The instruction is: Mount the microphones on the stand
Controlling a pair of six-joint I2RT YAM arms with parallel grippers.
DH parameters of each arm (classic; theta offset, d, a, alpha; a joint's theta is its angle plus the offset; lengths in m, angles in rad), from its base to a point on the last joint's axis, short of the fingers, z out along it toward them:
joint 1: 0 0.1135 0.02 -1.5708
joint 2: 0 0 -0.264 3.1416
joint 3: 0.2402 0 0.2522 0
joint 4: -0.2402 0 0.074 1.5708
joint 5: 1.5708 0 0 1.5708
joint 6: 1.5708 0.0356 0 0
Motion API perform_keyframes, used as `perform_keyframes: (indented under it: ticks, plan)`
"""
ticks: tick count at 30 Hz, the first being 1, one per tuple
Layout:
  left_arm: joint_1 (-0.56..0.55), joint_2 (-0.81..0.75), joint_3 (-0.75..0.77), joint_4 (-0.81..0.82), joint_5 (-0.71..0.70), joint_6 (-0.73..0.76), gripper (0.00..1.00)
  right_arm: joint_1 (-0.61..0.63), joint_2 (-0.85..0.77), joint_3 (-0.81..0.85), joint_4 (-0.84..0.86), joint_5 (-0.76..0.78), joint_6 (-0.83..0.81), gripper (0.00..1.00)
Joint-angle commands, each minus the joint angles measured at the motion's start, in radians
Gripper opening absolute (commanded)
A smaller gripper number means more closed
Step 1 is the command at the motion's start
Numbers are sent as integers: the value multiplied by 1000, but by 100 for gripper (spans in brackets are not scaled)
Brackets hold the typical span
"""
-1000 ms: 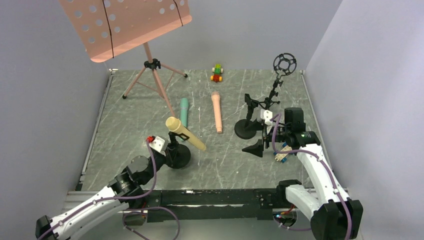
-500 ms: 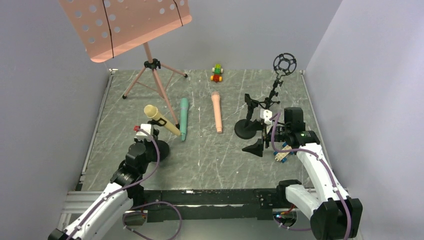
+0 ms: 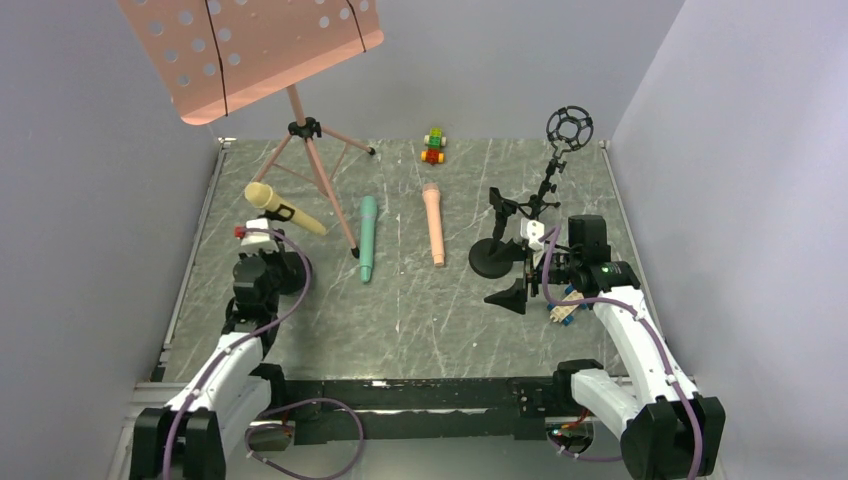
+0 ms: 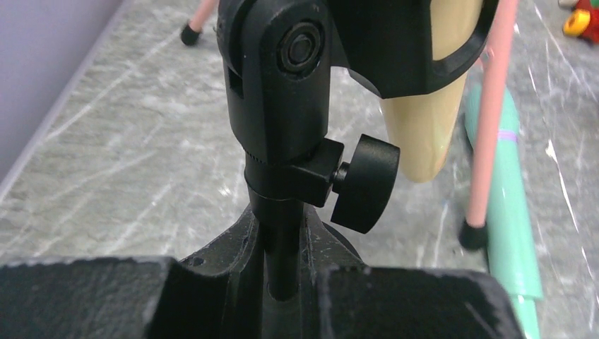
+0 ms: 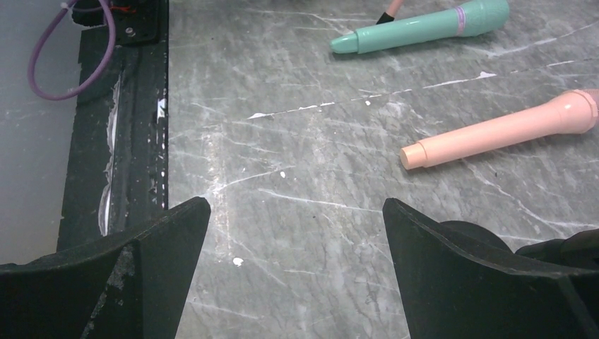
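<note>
Leftward is where the left arm is travelling: since a second ago it is carrying the short stand (image 4: pixel 282 127), with the pale yellow microphone (image 3: pixel 283 208) clipped in, from mid-table out to the far left side, while the right arm is not shifting at all. Looming just ahead and to the right of the left hand (image 4: pixel 279 300) is the pink music stand (image 3: pixel 250 45), one leg (image 4: pixel 487 141) coming down beside the load onto the grey table (image 3: pixel 420 320). That hand is clamping tight on the short stand's post, below the knob (image 4: pixel 364 183). The right hand (image 5: pixel 293 212) is hanging with its fingers wide apart and nothing between them, the tall stand (image 3: pixel 490 261) just beside it. Well ahead of it the teal microphone (image 3: pixel 367 237) and the pink microphone (image 3: pixel 433 223) are lying loose on the table, the toy car (image 3: pixel 433 146) farther off. The step looks like repositioning the loaded stand, so the arm should be keeping the post upright, steering clear of that leg, and seating the base flat before letting go. The base is hiding under the hand, the yellow head is running out of the wrist view, and how firmly the clip (image 4: pixel 424 63) is gripping is not showing.
</note>
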Motion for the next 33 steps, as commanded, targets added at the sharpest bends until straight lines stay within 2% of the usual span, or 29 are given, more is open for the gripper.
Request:
perform_keyframes:
  ticks: [1,7,10,19,21,23,30,33]
  plan:
    - [87,39,64,335,144,24,0,-5,-12,17,-5,-33,-36,100]
    - [216,237,122,447,332,41,0,-5,-4,20,-16,-36,-46,100]
    - [224,301,118,508,337,64,0,-5,-3,19,-15,-34,-45,100]
    - [225,379,109,547,351,70,0,-4,-1,21,-20,-31,-50,100]
    - [225,370,109,528,340,66,6,-5,-4,20,-19,-31,-47,100]
    - [225,362,111,506,337,68,17,-4,-8,20,-19,-32,-48,100]
    - [224,348,115,469,341,59,38,-4,-20,22,-23,-30,-52,100]
    - [223,341,112,461,338,58,42,-4,-25,24,-24,-30,-54,100]
